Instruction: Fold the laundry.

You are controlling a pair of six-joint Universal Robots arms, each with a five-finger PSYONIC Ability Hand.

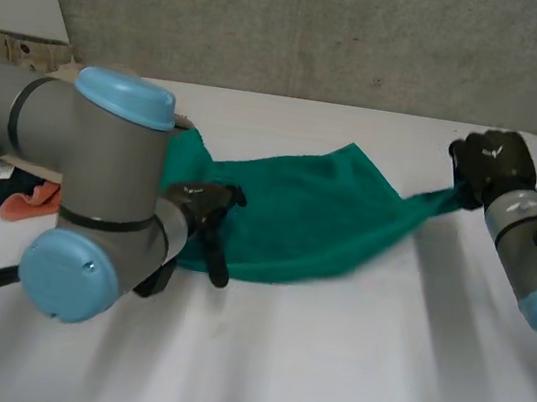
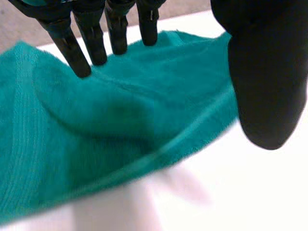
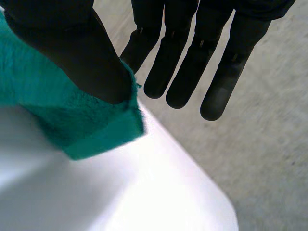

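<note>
Where the counter (image 1: 324, 371) rounds off at its far right corner, the right hand (image 1: 491, 164) sits just inside the edge, with grey floor beyond it. A wide stretch of white counter lies between the towel (image 1: 297, 215) and the near edge, and more lies to the right of the towel, below the right hand. The far edge runs along a grey wall.

A pile of clothes lies at the far left, behind the left arm (image 1: 99, 186). An orange cloth (image 1: 31, 203) lies beside that arm.

The green towel lies rumpled across the middle of the counter. One corner is drawn out in a narrow strip to the right hand. That hand is clamped on the corner: its thumb (image 3: 72, 53) presses the cloth against the nearest of its straight fingers (image 3: 183, 72), and the corner's tip pokes out below the thumb.

The left hand (image 1: 209, 207) is over the towel's near left edge. Its fingers (image 2: 72, 48) are straight and spread, with their tips held above the cloth. Its thumb (image 2: 264, 86) stands apart above the towel's hem, gripping nothing.
</note>
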